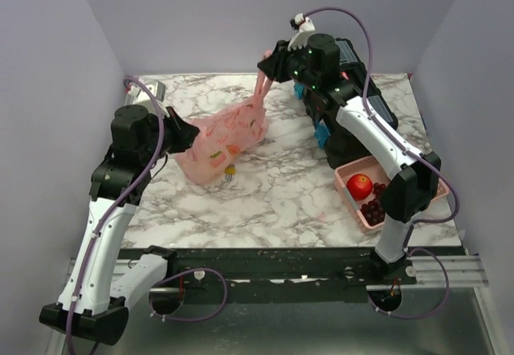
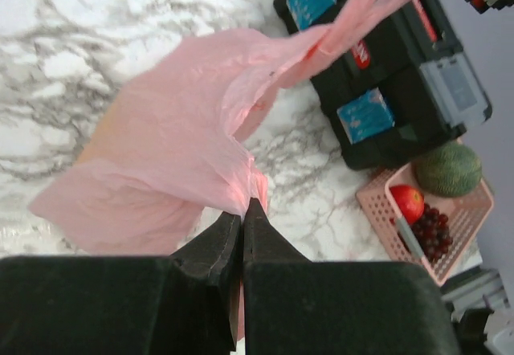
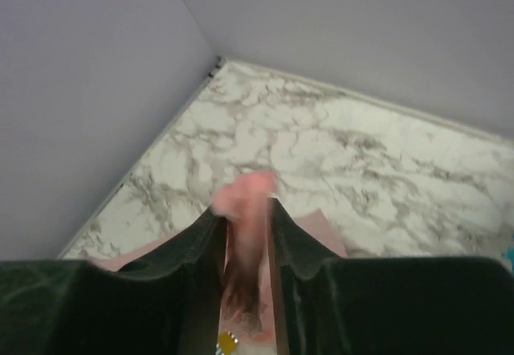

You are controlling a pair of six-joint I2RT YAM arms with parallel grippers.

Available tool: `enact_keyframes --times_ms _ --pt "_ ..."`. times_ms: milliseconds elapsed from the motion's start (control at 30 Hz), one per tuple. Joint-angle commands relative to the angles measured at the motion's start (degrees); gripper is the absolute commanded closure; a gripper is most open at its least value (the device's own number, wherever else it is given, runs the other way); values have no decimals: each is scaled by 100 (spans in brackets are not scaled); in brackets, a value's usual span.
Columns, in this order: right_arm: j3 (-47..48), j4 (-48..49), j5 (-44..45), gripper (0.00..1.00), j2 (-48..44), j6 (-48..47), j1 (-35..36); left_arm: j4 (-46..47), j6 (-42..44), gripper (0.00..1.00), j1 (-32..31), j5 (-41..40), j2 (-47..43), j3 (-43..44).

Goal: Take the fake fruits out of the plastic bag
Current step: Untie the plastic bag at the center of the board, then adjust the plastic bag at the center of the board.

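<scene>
- While the left gripper (image 2: 243, 210) is pressed together on a fold at one end of the thin crinkly translucent pink plastic bag (image 1: 227, 136), the right gripper (image 1: 268, 63) pinches a pink loop handle (image 3: 249, 202) at the other end, raised off the surface.
- Bag's long axis slants from the left gripper, high over the white marble-pattern tabletop (image 1: 281, 194) toward its left edge, across to the right gripper, about as high, near the far edge. The bag is stretched between them.
- Small glossy plastic toy fruits (image 1: 233, 148): orange and yellowish blobs show through the film in the sagging belly, which hangs above the tabletop nearer the left gripper's end. Can't tell the count.
- Small yellow piece (image 1: 229, 171) sits at the belly's near side. Can't tell whether it is in or out of the bag.
- Judgement: the handle end, likely the mouth, is about level with the other end, and the fruits lie downhill from it. Emptying turns on reversing that slope. The left gripper, nearer the fruits, would lift its end while the right one lowers.
</scene>
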Motion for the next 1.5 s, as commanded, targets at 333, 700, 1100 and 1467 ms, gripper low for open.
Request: enact_keyframes --times_ms 333,700,1100,1467 --pt "-4058 -69 -409 28 -2675 184 129 157 -4 100 34 2462 -942 -1384" --pt "-5306 25 739 0 -3868 2722 149 554 -178 100 34 2736 -848 -1649" --pt "-5631 1322 1449 0 -4119 3505 1269 1076 -566 100 25 3269 -810 -2357" --pt "-4175 1053 3950 9 -2744 3583 2198 1065 -601 100 21 3245 -866 -2401"
